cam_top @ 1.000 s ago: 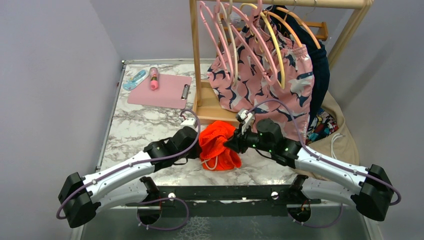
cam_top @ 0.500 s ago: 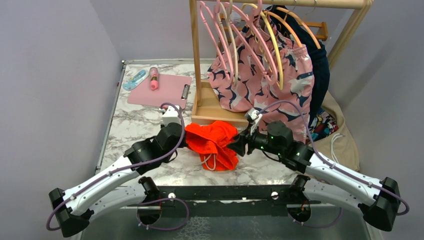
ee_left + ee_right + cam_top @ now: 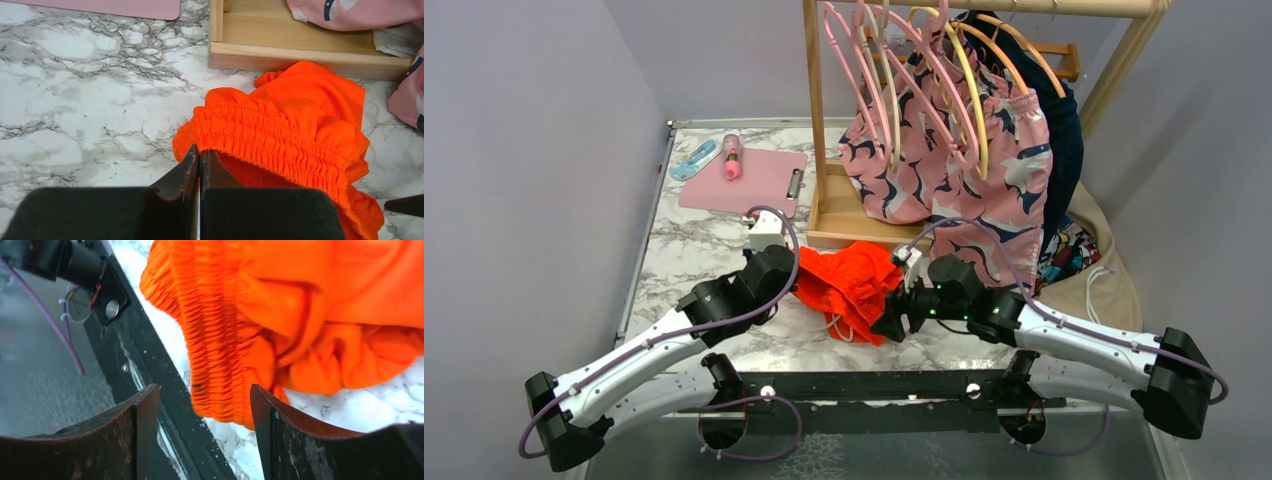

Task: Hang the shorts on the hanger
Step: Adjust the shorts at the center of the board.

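Observation:
The orange-red shorts [image 3: 852,286] lie bunched on the marble table in front of the wooden rack base. My left gripper [image 3: 200,159] is shut on the waistband's left end [image 3: 260,125]; it shows in the top view [image 3: 792,284]. My right gripper [image 3: 204,405] is open, its jaws on either side of the waistband's near end [image 3: 220,360], close to the table's front edge; it also shows in the top view [image 3: 890,322]. The pale-yellow hanger [image 3: 973,90] hangs on the rail among pink hangers.
The wooden rack base [image 3: 849,215] stands just behind the shorts. Pink shark-pattern shorts [image 3: 964,175] hang over it. A pink clipboard [image 3: 744,180] lies at the back left. A beige garment [image 3: 1114,270] lies at the right. The black front rail [image 3: 150,365] runs under the right gripper.
My left gripper has pulled the waistband's left end out to the left. My right gripper has moved down and toward the table's front edge, to the shorts' near edge.

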`<act>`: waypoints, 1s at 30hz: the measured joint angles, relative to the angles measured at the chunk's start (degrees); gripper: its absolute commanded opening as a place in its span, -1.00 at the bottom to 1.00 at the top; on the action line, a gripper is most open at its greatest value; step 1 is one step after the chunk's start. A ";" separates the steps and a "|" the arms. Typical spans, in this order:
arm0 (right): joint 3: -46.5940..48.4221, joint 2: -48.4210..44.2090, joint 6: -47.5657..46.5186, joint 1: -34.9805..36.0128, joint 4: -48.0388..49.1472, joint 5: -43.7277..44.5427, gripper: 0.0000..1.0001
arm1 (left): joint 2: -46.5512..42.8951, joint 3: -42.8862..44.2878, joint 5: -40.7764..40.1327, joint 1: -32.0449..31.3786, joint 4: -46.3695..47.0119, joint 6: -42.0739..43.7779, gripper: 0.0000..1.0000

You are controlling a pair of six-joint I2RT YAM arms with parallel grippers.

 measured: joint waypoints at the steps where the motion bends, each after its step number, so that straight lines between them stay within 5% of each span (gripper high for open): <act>1: 0.00 0.35 0.00 1.16 -0.28 0.13 0.39 | 0.13 0.00 -0.11 0.00 0.00 0.00 -1.00; 13: 0.31 6.86 1.44 7.39 -2.95 9.20 0.26 | 1.22 0.00 -0.59 0.00 -0.02 0.17 -1.00; 25: 9.77 8.79 3.39 8.24 -13.88 32.15 -0.92 | 0.92 2.19 1.33 0.00 -0.76 2.03 -1.00; 30: 20.55 10.05 -1.66 8.24 -17.00 40.30 -0.98 | 0.20 9.29 3.80 0.02 -1.18 4.11 -1.00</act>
